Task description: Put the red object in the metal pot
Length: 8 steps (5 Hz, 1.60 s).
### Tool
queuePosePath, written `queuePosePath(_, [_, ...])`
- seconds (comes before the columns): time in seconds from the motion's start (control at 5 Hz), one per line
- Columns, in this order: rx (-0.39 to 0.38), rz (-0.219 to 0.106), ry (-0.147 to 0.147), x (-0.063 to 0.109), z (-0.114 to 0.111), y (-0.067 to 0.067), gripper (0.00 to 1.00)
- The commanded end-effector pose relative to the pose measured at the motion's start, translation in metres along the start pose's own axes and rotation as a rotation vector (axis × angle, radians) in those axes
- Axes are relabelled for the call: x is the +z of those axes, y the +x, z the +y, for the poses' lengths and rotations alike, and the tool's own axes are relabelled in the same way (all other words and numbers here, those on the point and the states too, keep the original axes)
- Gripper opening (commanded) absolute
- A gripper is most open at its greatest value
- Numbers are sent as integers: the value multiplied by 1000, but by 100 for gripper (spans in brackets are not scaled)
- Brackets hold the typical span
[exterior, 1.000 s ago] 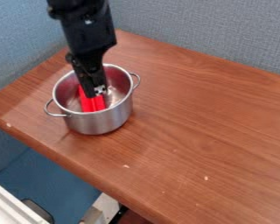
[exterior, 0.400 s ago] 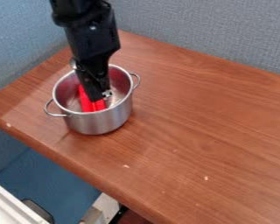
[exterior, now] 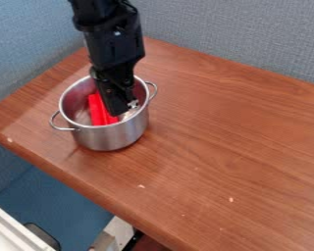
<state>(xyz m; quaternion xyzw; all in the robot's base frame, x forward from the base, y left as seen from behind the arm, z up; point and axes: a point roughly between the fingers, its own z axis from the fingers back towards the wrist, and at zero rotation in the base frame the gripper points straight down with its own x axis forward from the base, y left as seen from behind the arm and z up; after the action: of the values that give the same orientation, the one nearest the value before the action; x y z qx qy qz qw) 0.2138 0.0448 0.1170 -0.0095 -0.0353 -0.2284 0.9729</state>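
The metal pot (exterior: 110, 132) is small, round and shiny, with loop side handles, and stands on the left part of the wooden table. The red object (exterior: 102, 110) is inside it, leaning tilted against the inner wall, with its lower end near the pot's floor. My black gripper (exterior: 117, 101) points straight down into the pot. Its fingers are beside the red object, to its right. The arm hides the far rim of the pot and part of the red object.
The brown wooden table (exterior: 212, 127) stretches to the right and front of the pot. Its front edge runs diagonally close by the pot's near side. A blue-grey wall stands behind, and the floor lies below the left edge.
The arm has shifted slightly to the right in the picture. The fingers stay shut inside the pot and the red object stays in it.
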Motion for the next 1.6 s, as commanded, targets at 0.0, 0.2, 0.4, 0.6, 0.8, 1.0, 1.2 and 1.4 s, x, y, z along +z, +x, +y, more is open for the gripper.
queuePosePath(0.0, [31,-13,16,1,9,12,0])
queuePosePath(0.2, [10,2,3,-6,17,13,0])
queuePosePath(0.4, [-7,18,-14,-12,23,14,0])
queuePosePath(0.6, [-50,33,-30,-13,32,15,0])
queuePosePath(0.8, [-95,49,-47,-15,40,16,0])
queuePosePath(1.0, [-99,63,-63,-20,46,15,100])
queuePosePath(1.2, [-103,73,-77,-24,52,15,100])
queuePosePath(1.4, [-106,69,-88,-25,58,16,100])
